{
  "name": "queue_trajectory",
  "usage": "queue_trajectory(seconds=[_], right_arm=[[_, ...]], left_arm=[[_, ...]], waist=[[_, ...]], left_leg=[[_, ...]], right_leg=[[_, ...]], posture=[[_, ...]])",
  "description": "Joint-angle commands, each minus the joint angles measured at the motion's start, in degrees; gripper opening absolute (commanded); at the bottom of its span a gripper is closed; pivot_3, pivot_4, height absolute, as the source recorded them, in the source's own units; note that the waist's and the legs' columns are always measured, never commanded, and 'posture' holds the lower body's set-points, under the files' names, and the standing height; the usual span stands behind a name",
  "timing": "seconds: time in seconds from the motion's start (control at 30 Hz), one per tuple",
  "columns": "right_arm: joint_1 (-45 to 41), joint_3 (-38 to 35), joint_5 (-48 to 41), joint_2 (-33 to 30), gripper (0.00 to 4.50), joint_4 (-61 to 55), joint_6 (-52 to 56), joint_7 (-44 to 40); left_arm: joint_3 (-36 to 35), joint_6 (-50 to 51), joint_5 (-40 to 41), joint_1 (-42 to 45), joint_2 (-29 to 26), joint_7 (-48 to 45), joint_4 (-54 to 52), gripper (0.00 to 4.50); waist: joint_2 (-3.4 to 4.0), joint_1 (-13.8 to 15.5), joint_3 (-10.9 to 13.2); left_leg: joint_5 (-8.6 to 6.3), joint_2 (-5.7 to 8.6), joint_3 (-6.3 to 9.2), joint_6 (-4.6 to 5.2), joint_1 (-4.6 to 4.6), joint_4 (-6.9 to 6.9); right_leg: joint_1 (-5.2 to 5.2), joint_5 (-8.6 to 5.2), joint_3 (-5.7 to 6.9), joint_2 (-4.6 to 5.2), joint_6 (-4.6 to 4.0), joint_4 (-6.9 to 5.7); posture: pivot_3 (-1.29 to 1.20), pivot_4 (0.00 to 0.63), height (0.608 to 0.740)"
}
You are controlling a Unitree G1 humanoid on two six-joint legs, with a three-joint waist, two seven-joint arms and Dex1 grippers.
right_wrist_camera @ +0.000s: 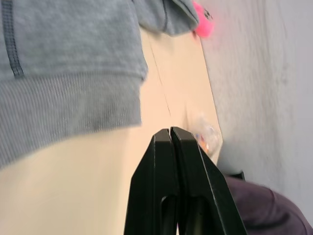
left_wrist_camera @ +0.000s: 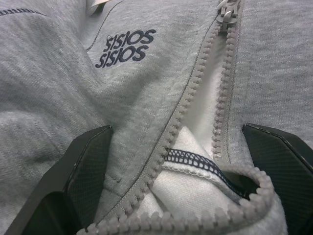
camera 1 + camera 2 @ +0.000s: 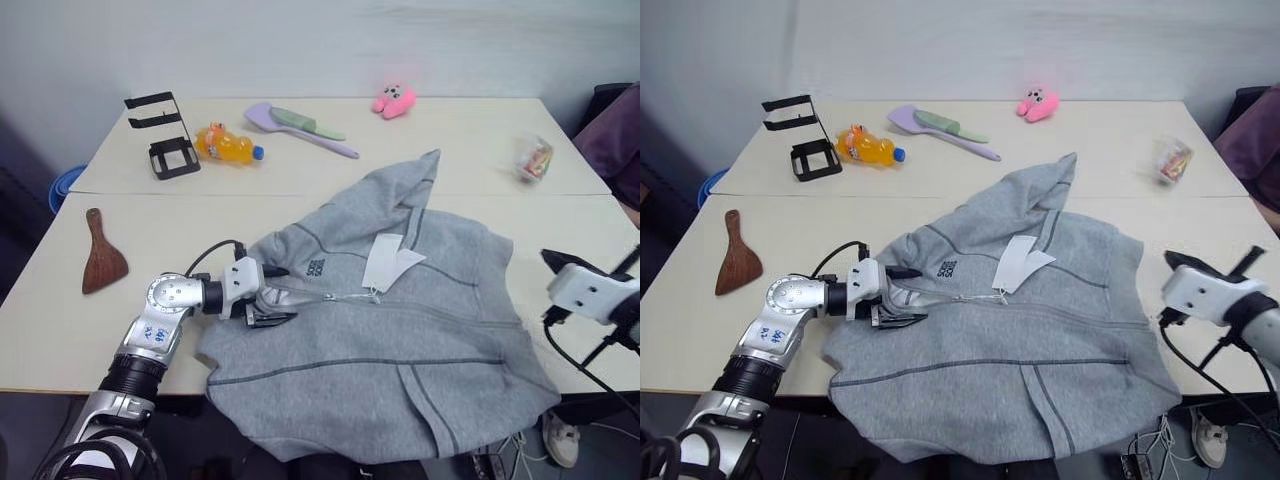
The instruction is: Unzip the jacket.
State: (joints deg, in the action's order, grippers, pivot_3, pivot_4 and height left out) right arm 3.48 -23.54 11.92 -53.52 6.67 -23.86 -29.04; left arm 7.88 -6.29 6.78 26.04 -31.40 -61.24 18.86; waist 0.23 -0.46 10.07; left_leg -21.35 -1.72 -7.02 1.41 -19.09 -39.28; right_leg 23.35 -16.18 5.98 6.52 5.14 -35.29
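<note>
The grey fleece jacket [image 3: 400, 340] lies spread over the front of the table, one side hanging past the front edge. A white paper tag [image 3: 390, 262] rests on its chest by the zipper. In the left wrist view the zipper teeth [image 2: 195, 98] are parted from the collar up to the slider [image 2: 229, 7], and white lining shows between them. My left gripper [image 3: 275, 296] is open at the collar end, with one finger [image 2: 83, 181] on each side of the parted zipper. My right gripper [image 1: 170, 134] is shut on nothing, off the jacket's right side near the table edge.
At the back of the table are a black stand [image 3: 165, 135], an orange bottle [image 3: 225, 145], a purple spatula [image 3: 300, 128], a pink plush toy [image 3: 395, 100] and a clear packet [image 3: 535, 158]. A wooden scraper [image 3: 102, 255] lies at the left. A person's purple sleeve [image 3: 615, 140] shows at the right edge.
</note>
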Motion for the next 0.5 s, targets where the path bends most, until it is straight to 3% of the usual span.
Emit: queue_trajectory(seconds=[0.03,0.17,0.37,0.5], right_arm=[[1.4,0.9,-11.4,1.8,0.2,-6.4,-0.2,-5.4],[0.8,6.7,-16.9,2.6,1.23,-10.6,0.4,-11.6],[-11.8,18.3,-11.3,4.0,3.19,-9.2,-3.0,-14.2],[-21.1,25.8,-8.0,6.9,3.19,-3.7,-4.0,-16.2]], left_arm=[[3.3,2.0,-1.7,-2.9,0.1,-2.2,2.4,4.5],[2.8,1.5,-1.1,-2.2,0.3,-2.7,2.4,4.5],[1.7,0.5,1.7,-2.0,0.8,-4.8,0.6,4.5],[1.8,1.0,2.1,-2.2,0.9,-5.6,-0.2,4.5]], waist=[[0.1,-0.1,-0.1],[0.19,0.0,-0.2],[0.15,0.2,-0.2],[0.12,0.2,-0.1]], left_leg=[[0.0,-0.01,0.0,-0.01,0.0,0.02],[0.02,-0.01,0.03,-0.02,-0.02,0.05],[0.03,0.02,0.02,0.02,-0.1,0.04],[0.03,0.03,0.01,0.02,-0.14,0.03]], right_leg=[[0.01,0.0,-0.04,0.0,0.0,0.01],[0.02,0.0,-0.06,-0.02,0.0,-0.05],[0.12,0.0,0.05,-0.01,0.0,-0.19],[0.17,0.0,0.17,-0.03,0.0,-0.21]], posture=[[0.0,0.15,0.74],[0.0,0.15,0.74],[0.0,0.15,0.74],[0.0,0.15,0.74]])
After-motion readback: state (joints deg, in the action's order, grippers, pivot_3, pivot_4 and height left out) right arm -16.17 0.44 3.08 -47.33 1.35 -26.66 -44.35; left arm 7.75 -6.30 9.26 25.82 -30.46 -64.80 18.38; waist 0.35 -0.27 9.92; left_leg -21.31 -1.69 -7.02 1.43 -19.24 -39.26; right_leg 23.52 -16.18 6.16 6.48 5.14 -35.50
